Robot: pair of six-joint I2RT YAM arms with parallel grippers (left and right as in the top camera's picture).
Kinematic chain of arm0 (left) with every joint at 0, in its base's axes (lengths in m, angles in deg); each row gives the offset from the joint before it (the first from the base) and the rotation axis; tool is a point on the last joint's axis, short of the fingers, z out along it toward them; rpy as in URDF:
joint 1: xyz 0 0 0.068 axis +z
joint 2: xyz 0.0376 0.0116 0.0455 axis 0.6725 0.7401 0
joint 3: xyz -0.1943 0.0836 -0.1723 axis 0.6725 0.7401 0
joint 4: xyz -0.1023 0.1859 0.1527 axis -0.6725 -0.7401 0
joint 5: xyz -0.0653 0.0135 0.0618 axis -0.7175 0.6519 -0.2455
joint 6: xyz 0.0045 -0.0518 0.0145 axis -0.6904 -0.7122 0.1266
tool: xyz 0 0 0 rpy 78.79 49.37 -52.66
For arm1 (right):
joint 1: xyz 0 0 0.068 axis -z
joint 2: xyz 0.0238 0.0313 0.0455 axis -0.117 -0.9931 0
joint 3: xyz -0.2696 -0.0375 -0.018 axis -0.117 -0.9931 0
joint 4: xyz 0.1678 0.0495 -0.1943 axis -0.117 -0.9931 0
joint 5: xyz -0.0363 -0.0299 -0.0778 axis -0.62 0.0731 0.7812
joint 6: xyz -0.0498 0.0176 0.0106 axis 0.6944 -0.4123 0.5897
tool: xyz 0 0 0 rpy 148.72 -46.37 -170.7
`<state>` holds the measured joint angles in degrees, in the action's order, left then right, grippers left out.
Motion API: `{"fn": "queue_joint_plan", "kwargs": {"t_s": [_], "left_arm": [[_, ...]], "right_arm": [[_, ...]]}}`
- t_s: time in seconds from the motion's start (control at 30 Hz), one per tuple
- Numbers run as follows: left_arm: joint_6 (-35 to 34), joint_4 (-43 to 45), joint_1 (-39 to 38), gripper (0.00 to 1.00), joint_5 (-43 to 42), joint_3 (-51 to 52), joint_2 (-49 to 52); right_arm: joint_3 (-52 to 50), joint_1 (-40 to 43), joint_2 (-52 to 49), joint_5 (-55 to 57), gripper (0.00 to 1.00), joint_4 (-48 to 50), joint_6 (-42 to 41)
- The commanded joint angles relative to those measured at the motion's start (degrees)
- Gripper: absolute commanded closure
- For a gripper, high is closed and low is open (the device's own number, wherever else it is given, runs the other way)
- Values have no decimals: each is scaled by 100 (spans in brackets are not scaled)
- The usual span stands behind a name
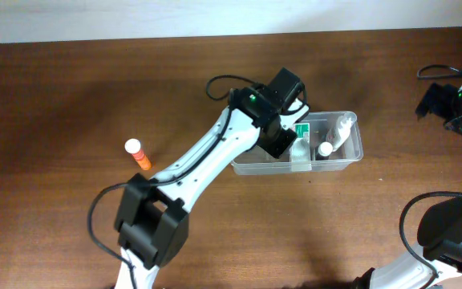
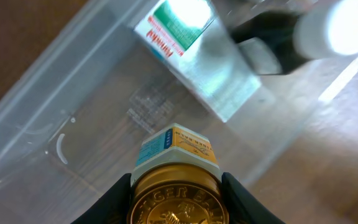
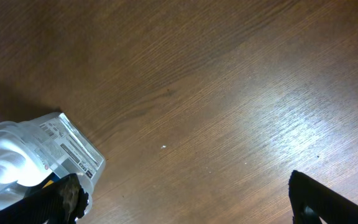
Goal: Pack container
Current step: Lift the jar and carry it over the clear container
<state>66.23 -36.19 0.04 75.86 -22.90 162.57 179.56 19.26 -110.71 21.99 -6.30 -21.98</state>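
Note:
The clear plastic container (image 1: 331, 166) stands right of the table's middle. In it lie a white-and-green box (image 1: 301, 131), a white bottle (image 1: 341, 130) and a white-capped bottle (image 1: 326, 149). My left gripper (image 1: 279, 144) is above the container's left half. In the left wrist view it (image 2: 176, 199) is shut on a small jar with a gold lid (image 2: 176, 190), held well above the container's floor (image 2: 73, 106). The box (image 2: 191, 50) and a dark bottle with a white cap (image 2: 303, 34) lie beyond it. My right gripper (image 3: 185, 202) is open and empty over bare table.
A small orange bottle with a white cap (image 1: 138, 154) lies on the table at the left. The clear plastic container shows beyond my right gripper's left finger. The right arm (image 1: 455, 100) is at the far right edge, with cables nearby.

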Motion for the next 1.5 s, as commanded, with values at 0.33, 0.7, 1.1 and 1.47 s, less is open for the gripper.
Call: {"fn": "queue_joint_plan", "kwargs": {"t_s": [0.33, 0.7, 1.1, 1.47], "left_arm": [[22, 35, 35, 67, 190, -120, 804], [24, 90, 39, 67, 197, -120, 986], [26, 195, 133, 39, 214, -122, 986], [26, 192, 476, 35, -240, -168, 986]], "right_arm": [[7, 35, 28, 68, 2, 0, -26], [7, 35, 28, 68, 2, 0, -26], [7, 35, 28, 68, 2, 0, -26], [7, 35, 28, 68, 2, 0, -26]]}}
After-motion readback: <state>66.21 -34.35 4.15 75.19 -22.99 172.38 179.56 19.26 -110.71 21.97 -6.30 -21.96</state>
